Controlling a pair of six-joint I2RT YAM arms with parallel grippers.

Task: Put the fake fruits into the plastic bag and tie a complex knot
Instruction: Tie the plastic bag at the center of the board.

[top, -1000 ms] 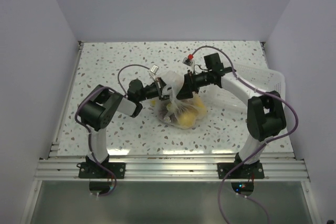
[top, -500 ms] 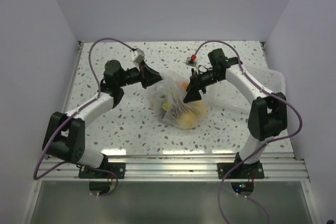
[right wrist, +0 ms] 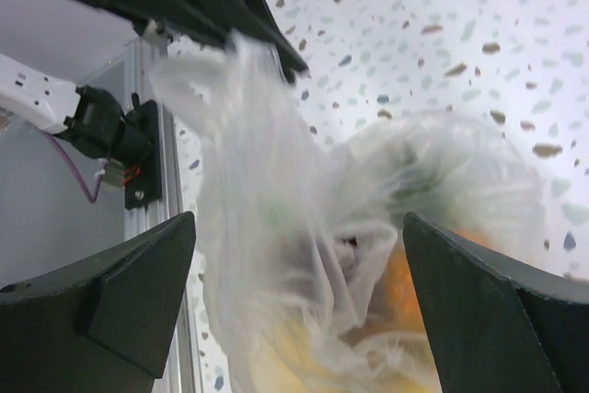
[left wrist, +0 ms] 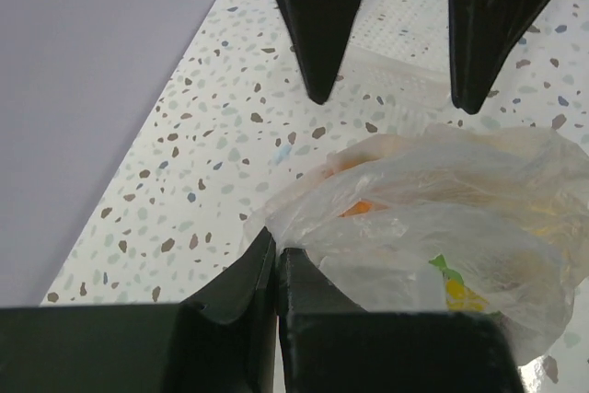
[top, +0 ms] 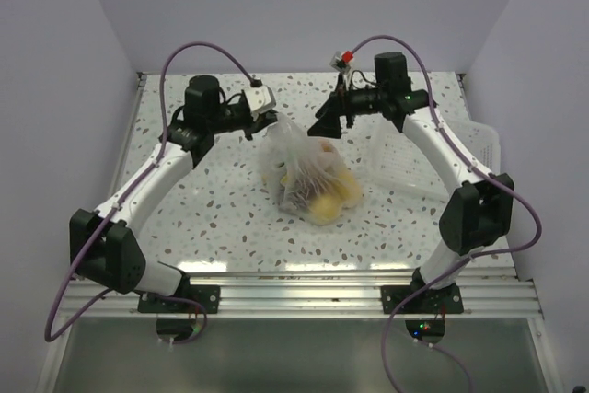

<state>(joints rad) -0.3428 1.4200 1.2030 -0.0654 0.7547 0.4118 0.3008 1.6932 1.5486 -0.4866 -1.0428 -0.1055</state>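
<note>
The plastic bag (top: 296, 161) lies mid-table, its film pulled up toward the back left. Yellow and orange fake fruits (top: 329, 202) sit inside it. My left gripper (top: 269, 121) is shut on the bag's upper edge; the left wrist view shows the film pinched between its tips (left wrist: 274, 242), with the bag (left wrist: 442, 218) spreading right. My right gripper (top: 325, 126) hangs open above the bag's back right, holding nothing. In the right wrist view its gripper (right wrist: 299, 218) frames the bag (right wrist: 276, 227); a twisted strand of plastic (right wrist: 368, 250) crosses an orange fruit (right wrist: 409, 296). Whether it is a knot is unclear.
A rigid white slotted tray (top: 433, 149) lies at the right, behind and beside the bag, also in the left wrist view (left wrist: 405, 34). Grey walls close in the speckled table (top: 202, 200) on three sides. An aluminium rail (top: 294, 296) runs along the near edge.
My left arm has stretched out toward the back left, drawing the bag's edge up with it. My right gripper has lifted back off the bag and opened wider.
</note>
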